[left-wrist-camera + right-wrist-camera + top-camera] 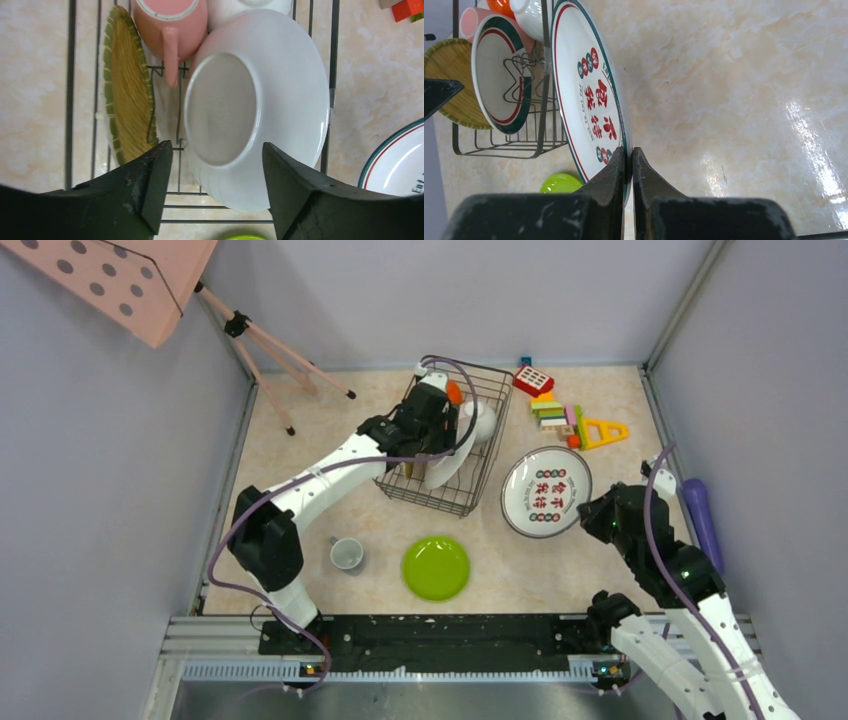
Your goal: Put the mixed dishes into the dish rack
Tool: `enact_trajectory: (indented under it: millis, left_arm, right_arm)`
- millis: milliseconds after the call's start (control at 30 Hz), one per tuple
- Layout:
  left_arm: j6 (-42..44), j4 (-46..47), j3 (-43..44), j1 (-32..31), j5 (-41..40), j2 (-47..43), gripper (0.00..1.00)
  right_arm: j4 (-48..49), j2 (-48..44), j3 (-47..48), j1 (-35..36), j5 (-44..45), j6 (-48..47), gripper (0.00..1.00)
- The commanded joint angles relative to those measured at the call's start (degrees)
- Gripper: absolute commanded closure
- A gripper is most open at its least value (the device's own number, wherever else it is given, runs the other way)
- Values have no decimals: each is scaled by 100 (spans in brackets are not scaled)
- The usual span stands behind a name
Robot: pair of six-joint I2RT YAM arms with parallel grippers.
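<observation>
Right of the dish rack (pixel 487 455), the big white plate (pixel 546 492) shows four red Chinese characters at its centre, ringed by small red and green medallions, all too small to read. The left wrist view catches "Eat" near its rim. Nothing else legible.

Round woven straw mat (pixel 127 90), nine o'clock in the dark metal wire dish rack (pixel 70 100) — coarse, ribbed, matt. Glossy glazed ceramic beside it: pink cup (pixel 170 25), small white dish (pixel 295 90). Same smooth sheen on the large white plate with dark green-red rim (pixel 589 100). Beige marbled tabletop (pixel 749 100) polished — glare at four o'clock.
</observation>
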Motion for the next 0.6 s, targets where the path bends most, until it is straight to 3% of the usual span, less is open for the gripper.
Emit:
enact_trajectory:
  millis: [0,100,133,267,433,567]
  left_arm:
    - [515,127,160,-318,-668,-506,25]
    - [896,148,300,-580,-1120,-362,4]
    - [905,119,367,-612,-1068,-300,2]
    - [1163,261,430,-782,-923,-158,1]
    - [1575,261,780,-975,-2147,346,2]
    - [1595,164,1023,-1013,-2649,749,2]
  right_arm:
    - [726,73,451,11,-17,-109,100]
    - [801,135,484,10,-79,-155,100]
    - [812,151,504,11,-83,-172,100]
    - [797,215,637,10,84,-237,100]
    - [773,167,754,9,163,-259,100]
    - [771,119,772,16,138,-251,100]
